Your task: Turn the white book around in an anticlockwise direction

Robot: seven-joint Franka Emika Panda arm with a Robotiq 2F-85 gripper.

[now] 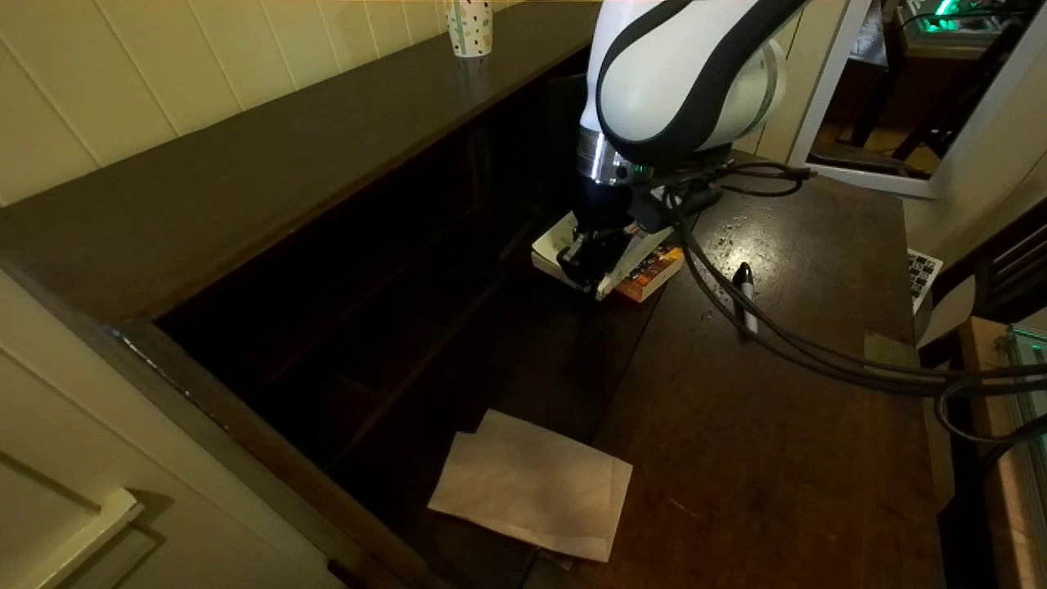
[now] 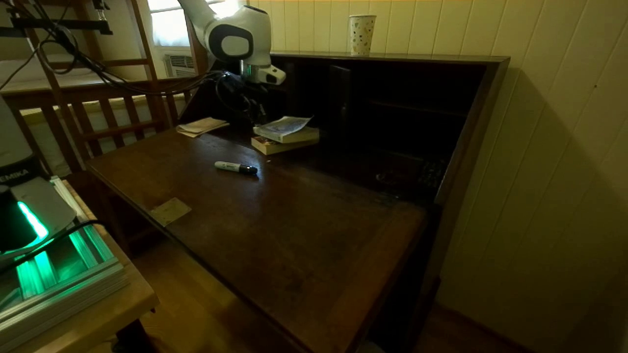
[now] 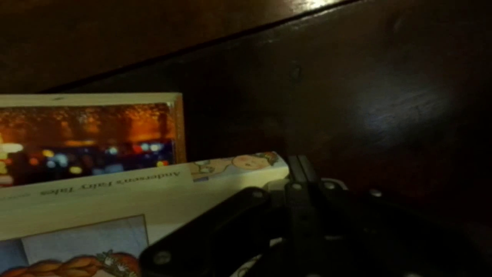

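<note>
Wrist view: end effector [image 3: 303, 166] jaws pressed together, nothing held. White book [image 3: 161, 192] lies left of it in frame, long axis running roughly left-right; tips sit right by the spine's end, touching or not I can't tell. My read: turning calls for a sideways push at that end. Spine is smooth, pale, printed.

In an exterior view: white book rests on an orange book [image 1: 659, 263]; counter [image 1: 752, 458] below is dark, worn wood.

In an exterior view: its top cover [image 2: 285, 127] bows up, thin, floppy-looking over a blocky page stack; could flap.
</note>
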